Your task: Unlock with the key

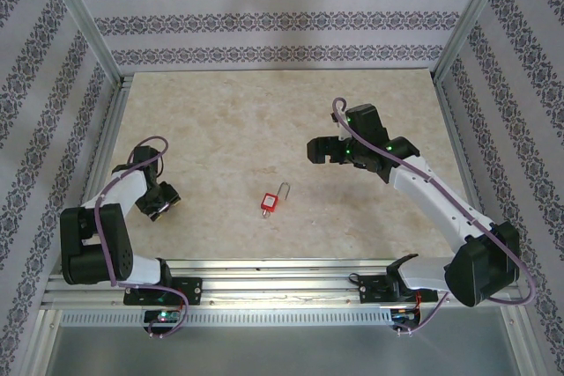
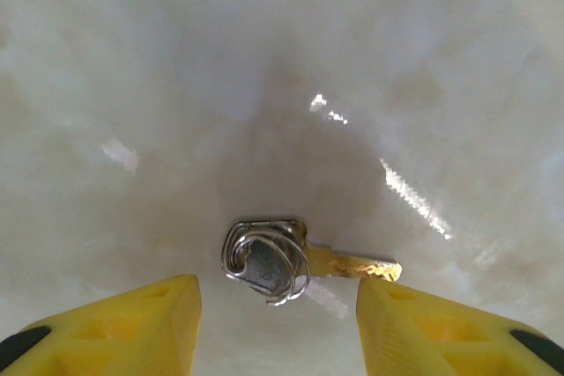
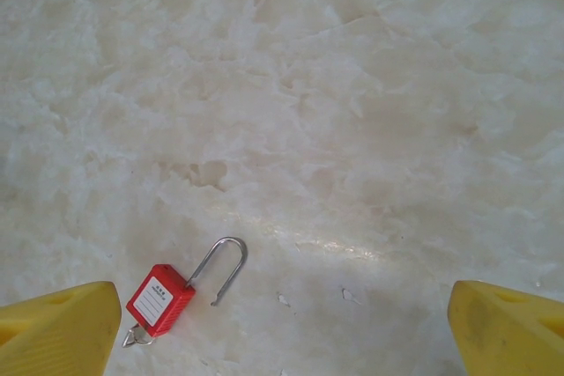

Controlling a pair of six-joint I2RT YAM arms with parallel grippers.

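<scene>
Key (image 2: 304,260) on its wire ring lies on the table (image 1: 220,129), well left of the red padlock (image 1: 269,203), between the left gripper's (image 2: 276,305) parted fingers, untouched. Right gripper (image 1: 324,151), beyond the padlock to its right, stands wide open and empty.

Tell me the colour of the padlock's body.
The padlock body is red with a white label; the right wrist view shows it best.
</scene>
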